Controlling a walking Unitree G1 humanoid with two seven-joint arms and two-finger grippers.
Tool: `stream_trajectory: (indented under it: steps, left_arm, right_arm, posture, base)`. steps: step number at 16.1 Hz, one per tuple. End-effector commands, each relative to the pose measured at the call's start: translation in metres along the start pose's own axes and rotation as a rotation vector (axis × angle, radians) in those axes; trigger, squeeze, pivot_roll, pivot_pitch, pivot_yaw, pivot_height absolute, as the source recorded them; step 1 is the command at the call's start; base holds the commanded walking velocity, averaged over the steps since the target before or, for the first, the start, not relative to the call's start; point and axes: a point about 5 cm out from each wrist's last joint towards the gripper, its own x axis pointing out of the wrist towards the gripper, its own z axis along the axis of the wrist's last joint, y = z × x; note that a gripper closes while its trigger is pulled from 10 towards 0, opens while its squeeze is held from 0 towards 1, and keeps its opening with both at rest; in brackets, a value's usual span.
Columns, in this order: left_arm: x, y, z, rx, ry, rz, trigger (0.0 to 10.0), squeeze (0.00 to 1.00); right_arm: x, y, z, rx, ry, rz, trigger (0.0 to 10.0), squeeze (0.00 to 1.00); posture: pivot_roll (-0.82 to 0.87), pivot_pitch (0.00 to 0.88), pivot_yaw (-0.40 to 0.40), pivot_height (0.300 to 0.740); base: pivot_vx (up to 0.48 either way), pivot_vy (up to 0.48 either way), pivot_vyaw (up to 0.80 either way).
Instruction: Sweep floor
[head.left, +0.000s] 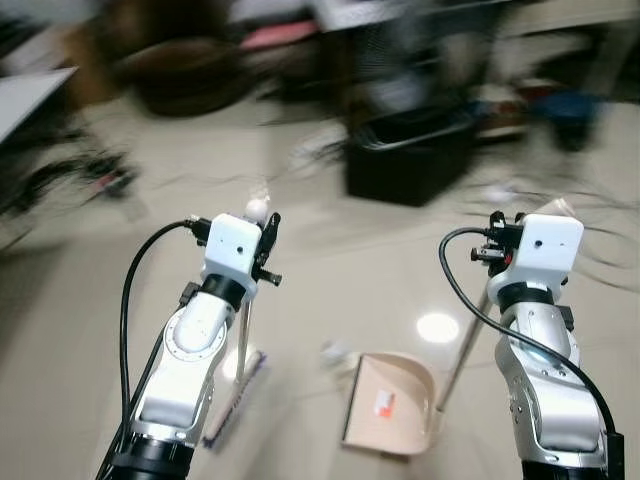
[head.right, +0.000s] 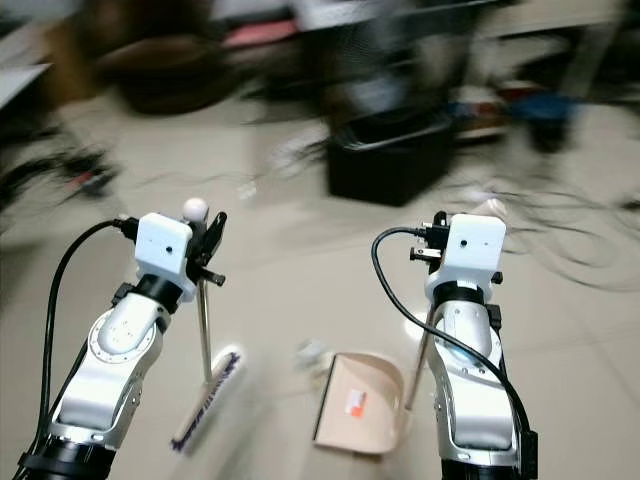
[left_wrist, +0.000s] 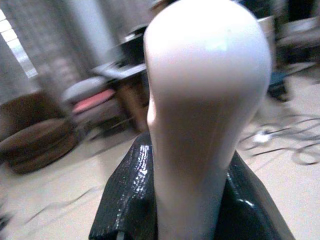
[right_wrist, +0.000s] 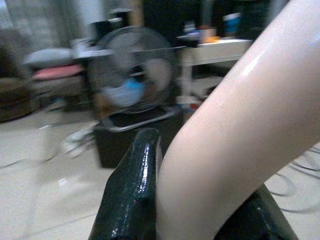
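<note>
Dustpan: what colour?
Pale beige dustpan, with a small red label inside; best in the left eye view.

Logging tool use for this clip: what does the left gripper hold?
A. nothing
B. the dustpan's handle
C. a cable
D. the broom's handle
D: the left gripper is shut on the broom handle, whose bristles rest on the floor beside the dustpan.

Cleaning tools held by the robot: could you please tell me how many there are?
2. The broom is in the left gripper, its bristles on the floor. The dustpan stands beside it, its long handle in the right gripper.
</note>
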Motion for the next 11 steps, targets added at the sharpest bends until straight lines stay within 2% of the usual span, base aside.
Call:
stream_trajectory:
  steps: [1, 3, 10, 11]
  left_arm:
    - [0.002, -0.002, 0.013, 0.021, -0.053, -0.006, 10.0, 0.00]
    - [0.003, -0.003, 0.015, 0.022, -0.059, -0.004, 10.0, 0.00]
    - [0.003, 0.001, 0.014, 0.044, -0.048, 0.023, 10.0, 0.00]
    - [0.002, 0.001, 0.014, 0.047, -0.047, 0.025, 10.0, 0.00]
  right_arm:
    - [-0.002, -0.004, 0.010, -0.006, -0.039, -0.010, 10.0, 0.00]
    - [0.000, -0.002, 0.009, -0.012, -0.034, 0.003, 10.0, 0.00]
    - [0.001, 0.012, 0.001, -0.013, 0.014, 0.107, 10.0, 0.00]
    - [0.001, 0.014, -0.001, -0.038, 0.023, 0.128, 10.0, 0.00]
  posture:
    - [-0.13, 0.008, 0.111, 0.740]
    - [-0.13, 0.007, 0.109, 0.740]
    - [-0.12, 0.014, 0.105, 0.740]
    - [-0.11, 0.015, 0.104, 0.740]
  base:
    - [0.401, 0.000, -0.80]
    - [0.420, 0.000, -0.63]
    - [0.421, 0.000, 0.00]
    - [0.386, 0.000, 0.80]
